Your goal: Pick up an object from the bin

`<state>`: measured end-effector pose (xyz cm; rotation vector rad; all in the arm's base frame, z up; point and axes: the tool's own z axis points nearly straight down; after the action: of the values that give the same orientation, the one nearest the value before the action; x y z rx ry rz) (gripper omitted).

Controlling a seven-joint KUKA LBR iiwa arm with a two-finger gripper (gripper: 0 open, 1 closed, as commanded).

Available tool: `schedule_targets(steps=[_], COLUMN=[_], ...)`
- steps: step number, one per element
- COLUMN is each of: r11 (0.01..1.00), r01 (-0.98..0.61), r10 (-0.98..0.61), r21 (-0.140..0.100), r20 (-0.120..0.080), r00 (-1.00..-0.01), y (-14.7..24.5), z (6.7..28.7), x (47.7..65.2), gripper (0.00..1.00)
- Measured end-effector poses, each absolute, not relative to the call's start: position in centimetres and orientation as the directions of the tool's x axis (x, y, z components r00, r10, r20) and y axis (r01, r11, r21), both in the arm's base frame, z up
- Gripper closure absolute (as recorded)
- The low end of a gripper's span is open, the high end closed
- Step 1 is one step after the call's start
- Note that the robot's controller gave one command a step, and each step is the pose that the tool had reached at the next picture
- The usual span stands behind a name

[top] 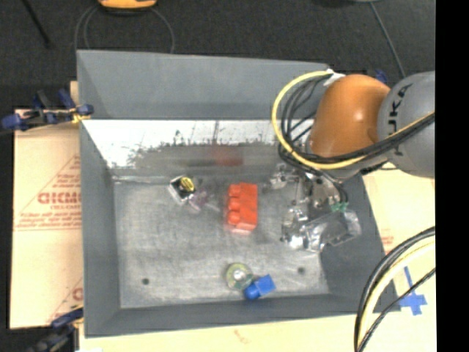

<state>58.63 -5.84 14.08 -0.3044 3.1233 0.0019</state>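
Approach looks to be the step in hand: the gripper (311,222) hangs low over the right side of the bin (102,270), just beside a red block (242,207) at the centre. Something clear and shiny lies under it, but whether the gripper is apart, together or clamped on that I cannot tell. A blue piece (258,287) and a round disc (237,274) lie by the front wall. The next move calls for a sure closing on one thing, then a straight lift.

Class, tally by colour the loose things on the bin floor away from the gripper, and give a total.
Orange-red: 1, the toy brick
Blue: 1, the small block
Pale green: 1, the round disc
Clear with yellow and black: 1, the small piece
Total: 4
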Motion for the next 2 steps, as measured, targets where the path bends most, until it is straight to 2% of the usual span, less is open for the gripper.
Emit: schedule_targets(steps=[1,2], r11=[0.987,0.978], r01=[-0.161,-0.209], r10=[-0.161,-0.209], r21=[-0.001,-0.004], r20=[-0.006,-0.011], r00=[-0.987,-0.978], y=[-3.2,0.8], z=[9.3,7.5], x=[62.7,63.0], gripper=[0.0,0.0])
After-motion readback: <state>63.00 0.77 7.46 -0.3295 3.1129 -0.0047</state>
